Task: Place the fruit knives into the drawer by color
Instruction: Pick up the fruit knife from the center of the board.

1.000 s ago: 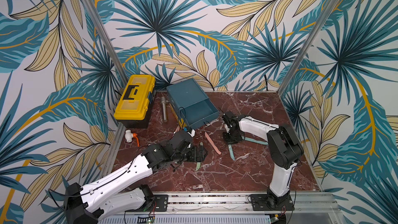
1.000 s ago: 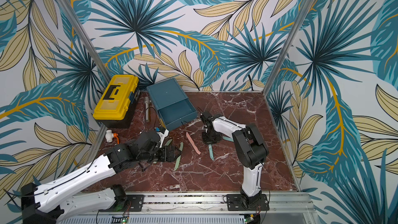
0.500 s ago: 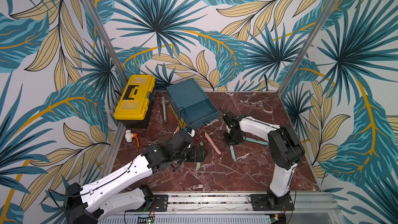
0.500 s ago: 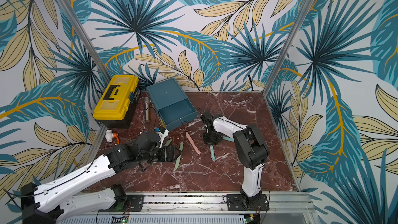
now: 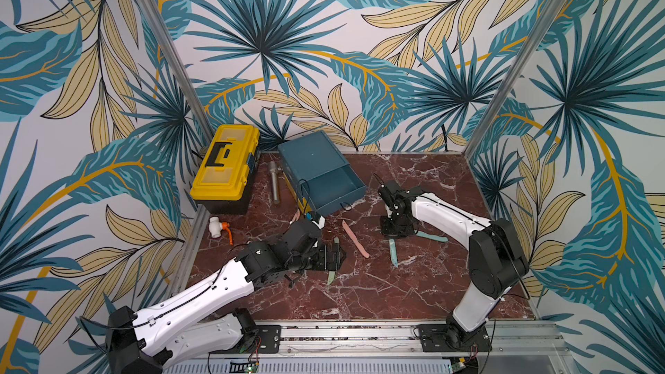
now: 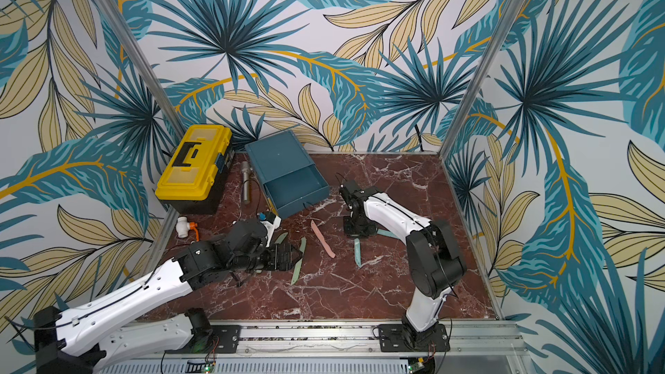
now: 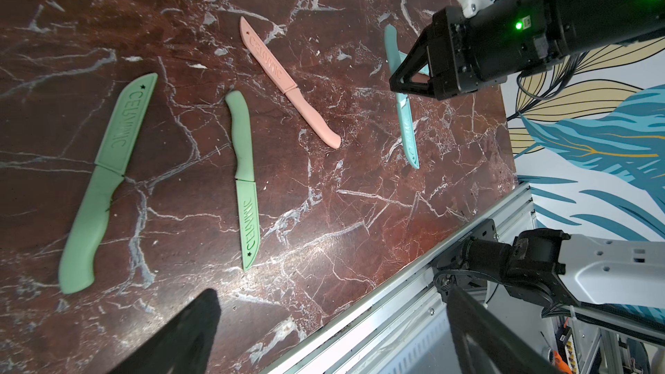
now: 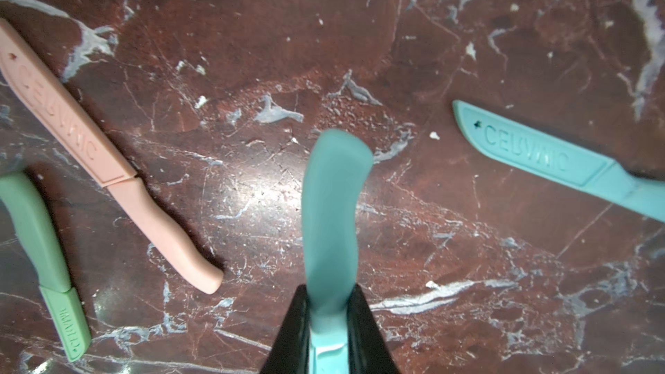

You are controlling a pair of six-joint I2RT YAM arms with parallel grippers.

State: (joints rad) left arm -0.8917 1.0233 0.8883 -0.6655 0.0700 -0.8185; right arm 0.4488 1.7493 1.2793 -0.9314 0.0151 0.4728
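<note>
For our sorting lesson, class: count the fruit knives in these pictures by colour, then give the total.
Pink: 2, the pink knife in the open and a second pink knife mostly hidden beside the drawer.
Green: 2, the green knife and the other green knife.
Teal: 2, the held teal knife in the right end effector and the free teal knife.
Total: 6

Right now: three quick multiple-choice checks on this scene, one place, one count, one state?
1. The metal cylinder lies: A between toolbox and chest; B on the toolbox; C inside the chest.
2. Count of green knives on the table: A one; B three; C two.
3. The right tool is: A open; B shut on a teal knife; C shut on a green knife.
Key: 1A, both top views show it there; 2C, left wrist view shows two; 3B, teal handle sticks out between its fingers.
</note>
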